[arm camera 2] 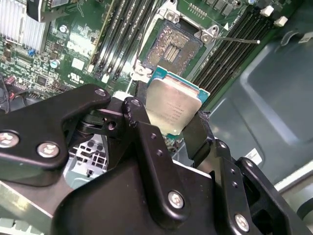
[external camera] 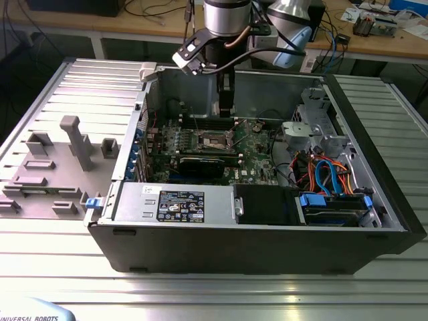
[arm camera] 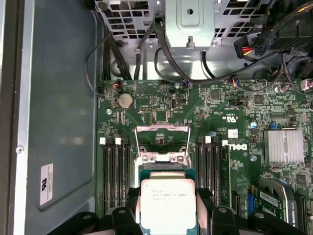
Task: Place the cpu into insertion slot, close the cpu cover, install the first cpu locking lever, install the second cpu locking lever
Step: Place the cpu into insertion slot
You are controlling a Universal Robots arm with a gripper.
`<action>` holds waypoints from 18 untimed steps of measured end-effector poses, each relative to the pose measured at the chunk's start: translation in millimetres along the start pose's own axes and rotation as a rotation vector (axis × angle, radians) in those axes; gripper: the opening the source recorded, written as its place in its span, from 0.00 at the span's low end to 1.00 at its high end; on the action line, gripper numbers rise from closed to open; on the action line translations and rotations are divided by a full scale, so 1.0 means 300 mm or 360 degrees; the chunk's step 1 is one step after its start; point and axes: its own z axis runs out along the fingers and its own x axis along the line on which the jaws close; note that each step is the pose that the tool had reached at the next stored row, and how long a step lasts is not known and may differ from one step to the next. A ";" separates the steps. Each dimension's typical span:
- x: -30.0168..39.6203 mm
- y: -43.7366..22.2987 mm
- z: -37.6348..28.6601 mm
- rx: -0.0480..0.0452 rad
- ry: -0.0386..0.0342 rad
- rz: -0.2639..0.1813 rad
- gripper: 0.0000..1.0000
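Note:
My gripper (external camera: 227,110) reaches down into the open computer case and is shut on the cpu (arm camera 2: 172,108). The black fingers (arm camera 2: 138,110) press on two opposite edges of the chip. In the first wrist view the cpu (arm camera: 167,201) shows its silvery top face with a green rim, and the gripper (arm camera: 167,196) hangs above the board. The insertion slot (arm camera 2: 173,46) lies open with its dark centre bare and a silver rim around it. The chip is apart from the slot and hovers just beside it. The cpu cover (arm camera: 163,157) stands raised beyond the chip. A thin lever rod (arm camera 2: 239,40) sticks out sideways.
Long black memory slots (arm camera: 115,176) flank the socket on both sides. A black graphics card (external camera: 200,164), a power supply (external camera: 174,200) and bundled cables (external camera: 321,177) fill the case. A finned heatsink (arm camera: 283,146) sits on the board. A grey fixture (external camera: 73,144) stands on the exterior view's left.

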 end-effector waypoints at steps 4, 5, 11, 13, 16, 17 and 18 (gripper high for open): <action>-0.001 -0.008 0.041 0.0001 0.0004 -0.0048 0.54; -0.001 -0.011 0.047 0.0001 0.0004 -0.0049 0.54; -0.002 -0.020 0.086 0.0003 0.0004 -0.0049 0.54; -0.002 -0.020 0.087 0.0003 0.0004 -0.0049 0.54; -0.002 -0.020 0.088 0.0003 0.0004 -0.0048 0.54; -0.002 -0.020 0.088 0.0003 0.0004 -0.0049 0.54; -0.002 -0.020 0.088 0.0003 0.0004 -0.0048 0.54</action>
